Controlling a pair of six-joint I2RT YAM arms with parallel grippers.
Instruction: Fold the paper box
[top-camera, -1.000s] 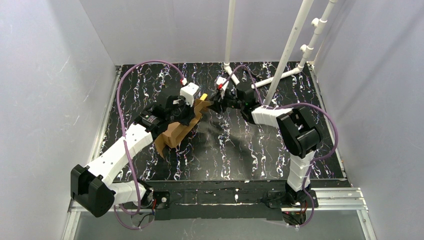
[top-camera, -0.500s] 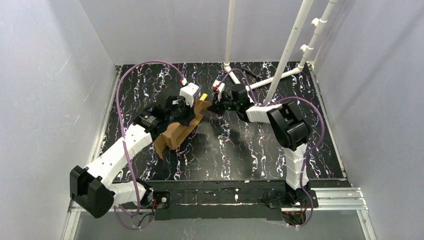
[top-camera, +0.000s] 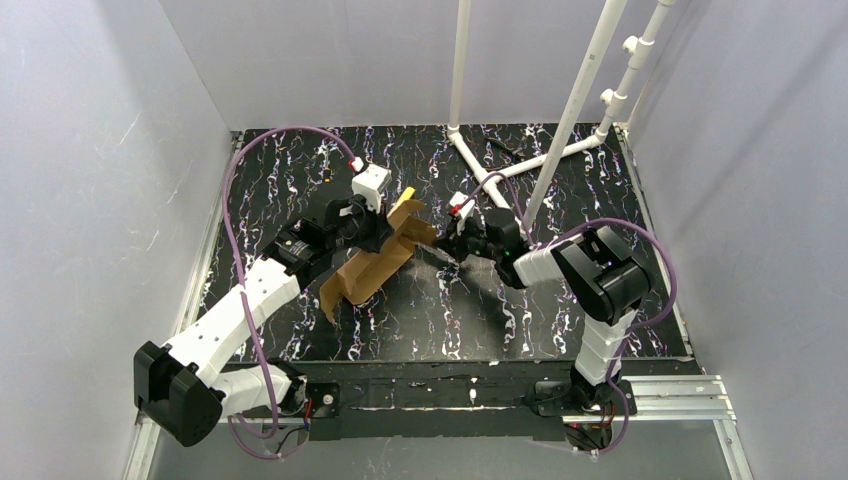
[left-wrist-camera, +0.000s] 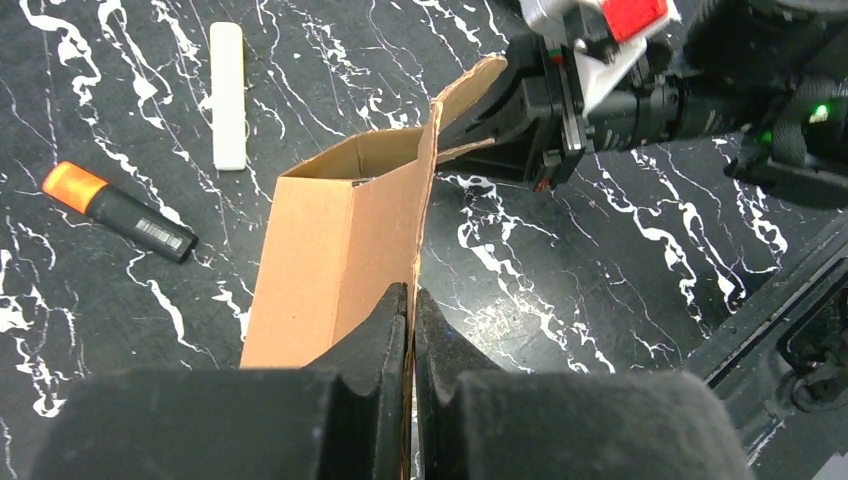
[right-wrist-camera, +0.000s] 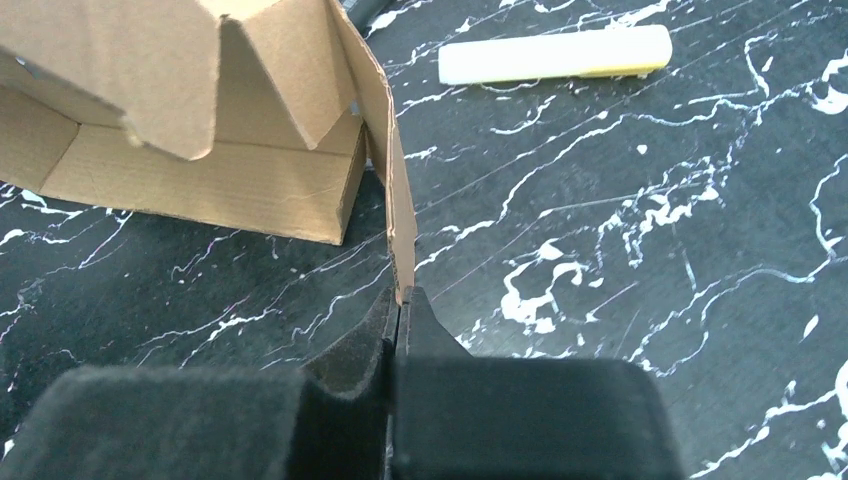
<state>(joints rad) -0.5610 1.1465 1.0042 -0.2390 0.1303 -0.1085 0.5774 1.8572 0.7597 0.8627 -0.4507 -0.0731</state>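
Black marbled table (top-camera: 480, 320), pale grey walls (top-camera: 100, 150), white pipe frame (top-camera: 577, 100)

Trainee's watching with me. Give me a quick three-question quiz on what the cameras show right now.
1. Fill in: the marker on the table has an ___ cap.
2. True or false: the left claw is open and clear of the box.
3. What does the right claw grip? A) a box flap B) the marker C) nothing

Key: 1 orange; 2 false, it is shut on a box panel; 3 A.
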